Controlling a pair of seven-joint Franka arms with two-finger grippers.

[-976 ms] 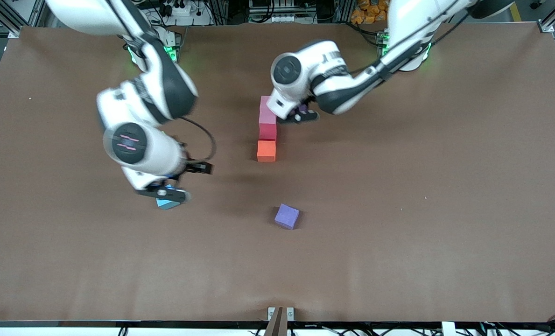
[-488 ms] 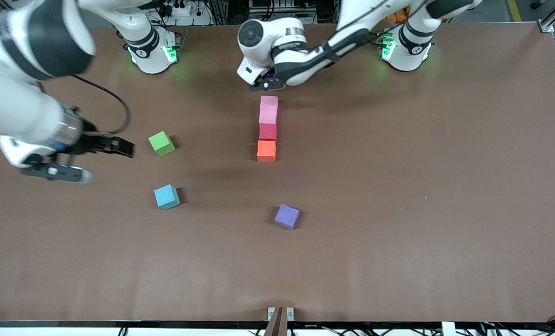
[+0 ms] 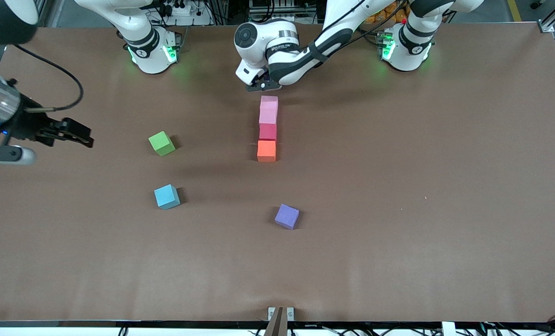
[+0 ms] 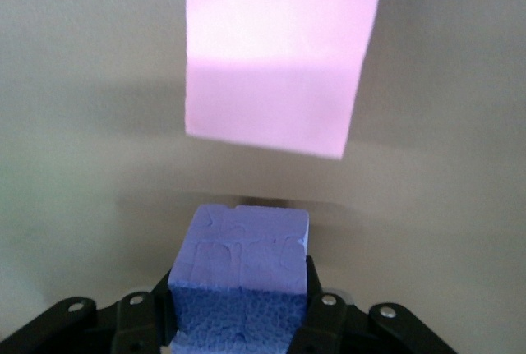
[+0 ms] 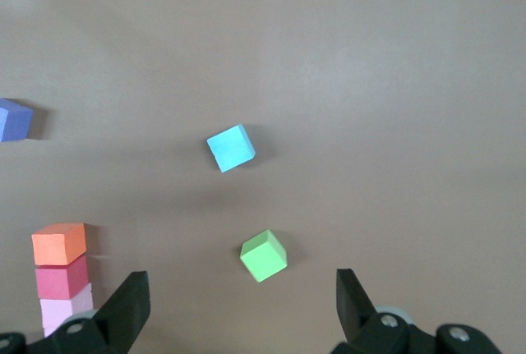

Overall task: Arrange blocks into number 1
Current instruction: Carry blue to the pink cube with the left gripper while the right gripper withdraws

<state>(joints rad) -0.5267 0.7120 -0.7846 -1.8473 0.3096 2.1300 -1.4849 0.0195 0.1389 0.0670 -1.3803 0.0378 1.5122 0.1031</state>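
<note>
Swung clear toward its end of the table, the right gripper (image 3: 48, 140) gapes empty; the left gripper (image 3: 263, 85), pinching a purple block (image 4: 240, 268), should seat it square against the pink block (image 3: 269, 103).

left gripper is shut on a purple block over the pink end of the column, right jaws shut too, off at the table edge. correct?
Not quite: the right gripper has its jaws open and empty, as the right wrist view shows. The rest holds: the left gripper is shut on a purple block by the pink block.
</note>
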